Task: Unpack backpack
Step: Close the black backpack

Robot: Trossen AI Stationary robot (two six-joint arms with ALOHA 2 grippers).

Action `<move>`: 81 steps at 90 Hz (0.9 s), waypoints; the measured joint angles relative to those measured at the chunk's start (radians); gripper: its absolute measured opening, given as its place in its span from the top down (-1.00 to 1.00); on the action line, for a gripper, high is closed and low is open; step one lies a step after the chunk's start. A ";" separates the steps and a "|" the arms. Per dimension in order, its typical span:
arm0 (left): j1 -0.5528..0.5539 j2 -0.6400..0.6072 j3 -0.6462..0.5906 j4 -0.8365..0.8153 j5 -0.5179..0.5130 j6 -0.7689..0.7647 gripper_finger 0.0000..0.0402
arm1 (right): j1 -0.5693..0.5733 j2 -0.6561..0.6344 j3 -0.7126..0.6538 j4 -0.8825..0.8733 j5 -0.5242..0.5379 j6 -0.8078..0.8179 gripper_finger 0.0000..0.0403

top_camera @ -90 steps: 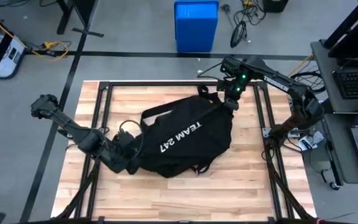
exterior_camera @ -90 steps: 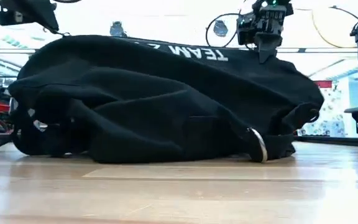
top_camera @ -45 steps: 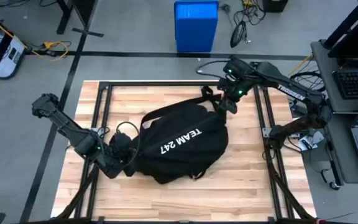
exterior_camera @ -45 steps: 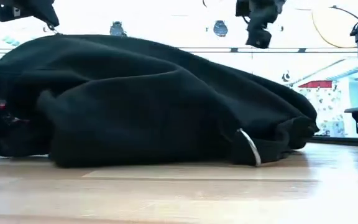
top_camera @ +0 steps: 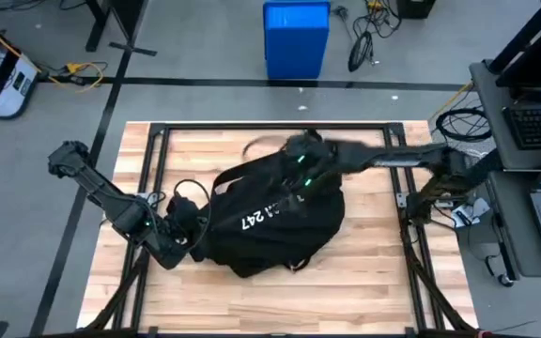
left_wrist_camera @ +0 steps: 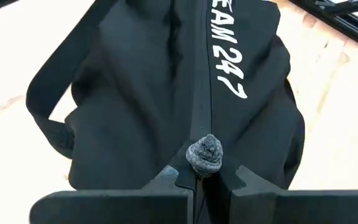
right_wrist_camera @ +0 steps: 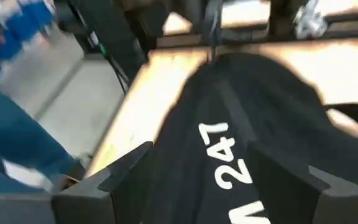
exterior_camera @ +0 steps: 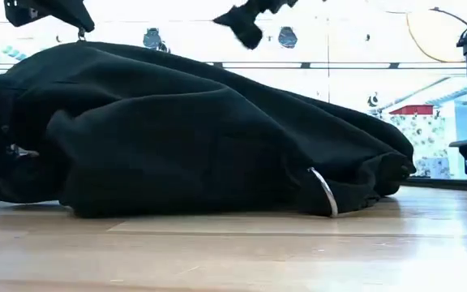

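Desk (top_camera: 374,272) first: we see a light wood top with a black frame, and the backpack (top_camera: 270,221) lies slumped across its middle. We read the white "TEAM 247" lettering (left_wrist_camera: 224,53) on the black fabric in both wrist views. In the low view we see the backpack (exterior_camera: 193,138) as one dark heap flat on the wood, a small pale ring (exterior_camera: 321,191) showing at its lower edge. We note a black strap (left_wrist_camera: 48,106) looping off one side in the left wrist view.

Left arm next: we see it come in low from the desk's left edge, and the left gripper (top_camera: 188,235) sits against the backpack's left end. In its wrist view we see the left gripper (left_wrist_camera: 205,180) with fingers nearly together, pinching a dark knotted zipper pull (left_wrist_camera: 205,155) on the bag.

Right arm: we see it stretched across from the right side, blurred, with the right gripper (top_camera: 301,178) above the backpack's upper middle. In the right wrist view we see its fingers (right_wrist_camera: 126,171) spread wide over the lettering, gripping nothing. In the low view the right gripper (exterior_camera: 237,24) hangs clear above the fabric.

Off the desk, we see a blue bin (top_camera: 296,38) on the floor.
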 joint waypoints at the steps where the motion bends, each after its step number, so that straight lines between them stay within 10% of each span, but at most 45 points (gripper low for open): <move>1: 0.000 0.000 0.000 0.000 0.000 0.001 1.00 | 0.003 0.009 0.000 0.006 0.005 -0.005 -0.20; 59: 0.021 0.000 0.000 0.040 -0.006 0.056 1.00 | 0.052 0.440 0.266 0.058 0.043 -0.195 -0.22; 81: 0.040 0.002 0.000 0.063 -0.001 0.079 1.00 | 0.054 0.504 0.317 0.039 0.032 -0.137 0.47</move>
